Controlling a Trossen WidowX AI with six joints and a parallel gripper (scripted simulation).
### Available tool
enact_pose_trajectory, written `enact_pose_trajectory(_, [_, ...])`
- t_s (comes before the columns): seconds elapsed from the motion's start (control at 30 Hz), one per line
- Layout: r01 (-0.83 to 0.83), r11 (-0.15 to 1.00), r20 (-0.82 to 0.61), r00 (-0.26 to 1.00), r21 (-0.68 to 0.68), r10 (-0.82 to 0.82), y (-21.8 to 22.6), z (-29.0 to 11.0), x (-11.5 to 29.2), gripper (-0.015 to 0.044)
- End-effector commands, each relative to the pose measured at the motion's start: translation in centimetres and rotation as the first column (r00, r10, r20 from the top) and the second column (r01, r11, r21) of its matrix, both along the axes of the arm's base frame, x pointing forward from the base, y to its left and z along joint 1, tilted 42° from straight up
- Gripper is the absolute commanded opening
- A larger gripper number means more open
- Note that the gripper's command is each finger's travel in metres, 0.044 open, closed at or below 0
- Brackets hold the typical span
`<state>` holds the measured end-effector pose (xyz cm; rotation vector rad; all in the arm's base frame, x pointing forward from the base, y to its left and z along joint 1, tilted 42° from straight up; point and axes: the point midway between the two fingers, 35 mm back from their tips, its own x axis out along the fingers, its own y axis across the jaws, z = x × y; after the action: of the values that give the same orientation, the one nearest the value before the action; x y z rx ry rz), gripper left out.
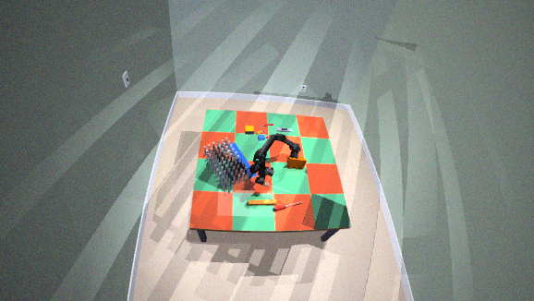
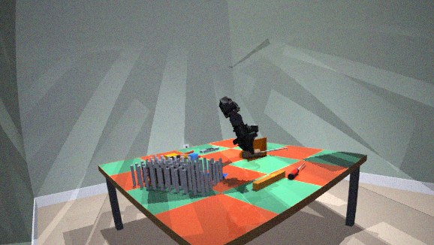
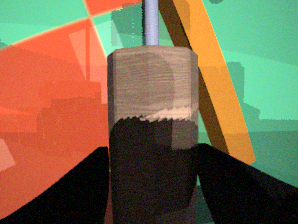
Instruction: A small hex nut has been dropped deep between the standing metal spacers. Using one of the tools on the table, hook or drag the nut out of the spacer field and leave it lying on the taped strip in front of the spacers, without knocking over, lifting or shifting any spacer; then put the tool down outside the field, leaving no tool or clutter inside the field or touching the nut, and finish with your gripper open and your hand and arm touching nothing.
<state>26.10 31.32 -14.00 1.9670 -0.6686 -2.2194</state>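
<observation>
My gripper (image 1: 261, 179) (image 2: 245, 149) (image 3: 152, 153) is shut on the thick tan handle of a hook tool (image 3: 153, 96) (image 2: 250, 154). The tool's thin grey shaft (image 3: 150, 3) (image 2: 275, 149) points away from the fingers, low over the table. The gripper is beside the near end of the blue taped strip (image 1: 240, 158) (image 2: 224, 175). The strip runs along the side of the field of standing grey spacers (image 1: 224, 162) (image 2: 176, 173). All spacers that I can see stand upright. The hex nut does not show in any view.
An orange bar (image 1: 261, 201) (image 2: 269, 179) (image 3: 220, 90) and a red-handled screwdriver (image 1: 284, 206) (image 2: 295, 172) lie on the table in front of the gripper. A yellow block (image 1: 249, 129), a blue cube (image 1: 261, 137) and a grey tool (image 1: 284, 130) lie at the back. The arm's orange base (image 1: 296, 162) stands mid-table.
</observation>
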Motion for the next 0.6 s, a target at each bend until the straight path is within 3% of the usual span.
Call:
enact_pose_trajectory(0.0, [-0.006, 1.000, 0.002, 1.000, 0.003, 0.006, -0.1, -0.2, 0.1, 0.0000])
enact_pose_trajectory(0.57, [-0.006, 1.000, 0.002, 1.000, 0.003, 0.006, -0.9, -1.3, 0.2, 0.0000])
